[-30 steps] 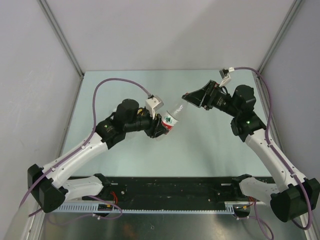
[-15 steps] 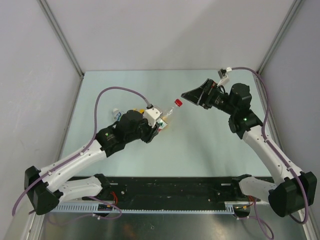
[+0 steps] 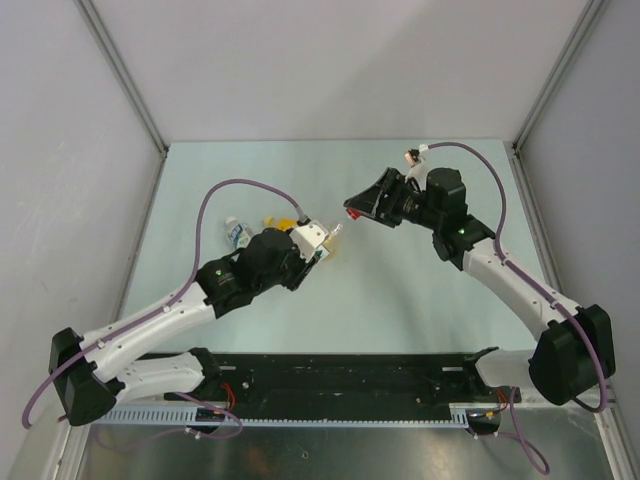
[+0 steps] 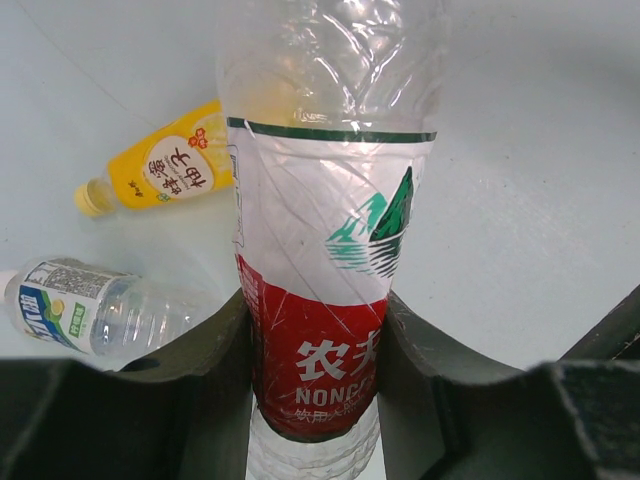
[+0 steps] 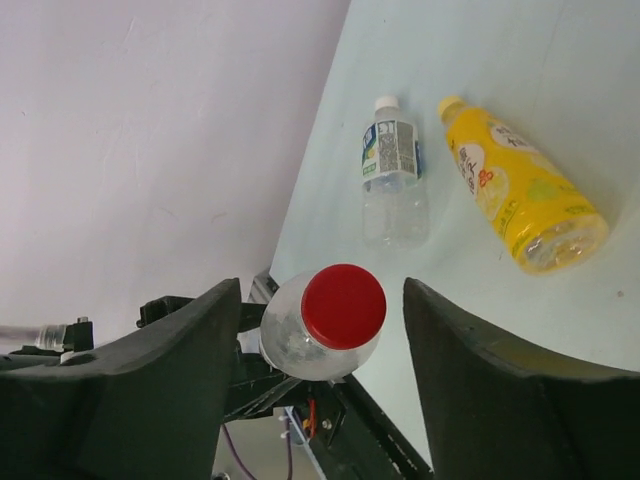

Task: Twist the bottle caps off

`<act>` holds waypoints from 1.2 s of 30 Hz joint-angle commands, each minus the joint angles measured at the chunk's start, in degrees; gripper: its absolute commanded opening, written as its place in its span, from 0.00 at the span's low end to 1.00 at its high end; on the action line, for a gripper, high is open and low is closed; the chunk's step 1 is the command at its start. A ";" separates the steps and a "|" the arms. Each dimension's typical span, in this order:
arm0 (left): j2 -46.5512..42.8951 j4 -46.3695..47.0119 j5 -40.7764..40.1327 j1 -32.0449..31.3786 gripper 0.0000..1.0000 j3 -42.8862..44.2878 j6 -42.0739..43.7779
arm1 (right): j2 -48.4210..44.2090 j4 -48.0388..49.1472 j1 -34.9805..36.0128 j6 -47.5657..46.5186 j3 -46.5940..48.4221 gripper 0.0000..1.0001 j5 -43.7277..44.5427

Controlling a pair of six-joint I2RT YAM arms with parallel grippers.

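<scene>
The left gripper is clenched on the slim clear bottle, pinching the red band of the label low on the body, at the lower middle of the left wrist view. Above that grip the plastic is thin and crinkled. At the centre of the right wrist view the bottle's red cap sits between the spread fingers of the right gripper, which is released and touches nothing.

The cap lies nearer the finger at frame right, so that finger would likely meet it first on closing and push the neck aside. With the hold so far from the cap, a twist may turn the whole bottle in the left fingers or buckle its soft wall. A freed cap could also slip out and roll away.

Farther off, in the upper right of that view, the short clear bottle and the yellow bottle lie on their sides, apart, both capped.

In the top view a black rail runs along the bottom edge. Beyond it the pale, smooth table ends at plain grey walls.
</scene>
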 commanded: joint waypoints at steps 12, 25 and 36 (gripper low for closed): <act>0.46 -0.27 -3.06 -1.42 0.22 0.28 1.59 | 1.06 0.32 2.53 1.55 0.74 0.32 3.80; -0.01 -0.15 -2.47 -1.72 0.19 0.99 -0.10 | -0.41 3.02 3.85 -3.37 0.71 0.00 2.55; -3.19 2.97 4.17 -1.56 0.00 2.50 -3.29 | -6.54 4.10 4.09 -11.97 0.77 0.00 -3.75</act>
